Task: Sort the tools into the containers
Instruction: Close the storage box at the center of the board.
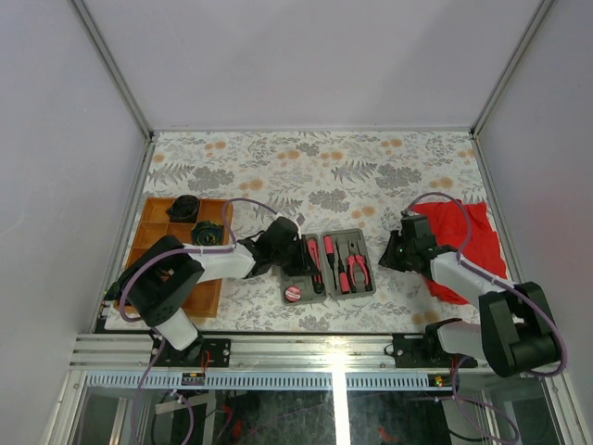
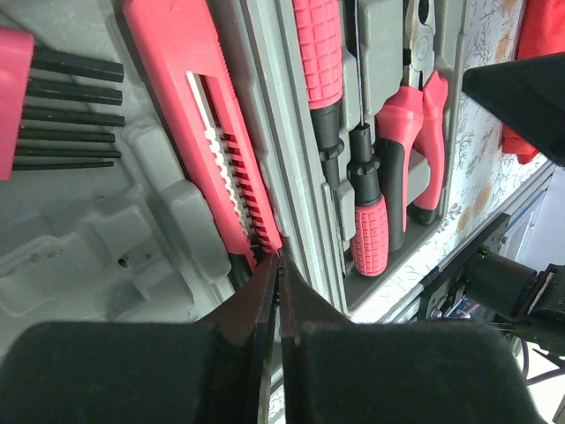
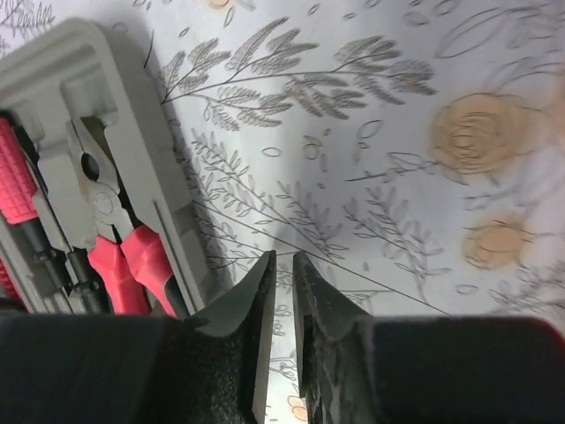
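My left gripper [image 2: 279, 265] is clenched empty over the grey case [image 2: 265, 88] (by its pink knife [image 2: 177, 62]); my right gripper [image 3: 283, 265], beside the case, is slightly parted, empty.

Grey case [image 3: 62, 71], pink-and-black pliers [image 3: 124, 256], orange-brown tray [image 1: 148, 219] with seemingly black contents [image 1: 185, 209], red cloth [image 1: 468, 232], floral tablecloth [image 1: 315, 171].

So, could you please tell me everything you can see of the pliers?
The pliers have a grey metal head, closed, and pink-red handles with black trim. They lie flat in a moulded recess at the right end of the open grey case, handles toward the arms, beside a thin screwdriver. Nothing grips them.
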`<state>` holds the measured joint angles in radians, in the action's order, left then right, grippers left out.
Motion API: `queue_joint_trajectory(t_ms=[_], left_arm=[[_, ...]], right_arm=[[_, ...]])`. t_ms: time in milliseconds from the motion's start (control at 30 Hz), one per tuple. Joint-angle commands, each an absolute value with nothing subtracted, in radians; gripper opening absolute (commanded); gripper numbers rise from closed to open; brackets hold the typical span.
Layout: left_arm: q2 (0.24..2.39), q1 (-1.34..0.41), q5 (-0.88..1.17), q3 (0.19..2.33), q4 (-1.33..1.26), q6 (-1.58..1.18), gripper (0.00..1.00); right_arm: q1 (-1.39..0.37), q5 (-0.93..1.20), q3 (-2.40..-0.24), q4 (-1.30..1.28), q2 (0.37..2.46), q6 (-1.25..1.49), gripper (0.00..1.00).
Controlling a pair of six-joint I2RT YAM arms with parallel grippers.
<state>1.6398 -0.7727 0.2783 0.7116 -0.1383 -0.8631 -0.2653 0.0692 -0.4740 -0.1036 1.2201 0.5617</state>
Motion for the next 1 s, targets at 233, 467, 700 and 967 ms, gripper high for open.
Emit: queue_joint_trajectory(t_ms=[233, 467, 700, 967], left_arm=[[1.69, -0.781, 0.276, 0.735, -0.157, -0.851, 0.0], [1.711, -0.788, 0.283, 0.745, -0.158, -0.85, 0.0], [1.729, -0.794, 0.292, 0.748, -0.166, -0.848, 0.0], [1.729, -0.796, 0.29, 0.747, -0.178, -0.853, 0.0]], right_arm=[[-0.265, 0.517, -0.486, 0.134, 1.351, 0.506, 0.13], [-0.265, 0.682, -0.5, 0.154, 1.267, 0.517, 0.11], [-0.267, 0.726, -0.494, 0.1, 1.191, 0.559, 0.1], [-0.28, 0.763, -0.488, 0.084, 1.135, 0.59, 0.11]])
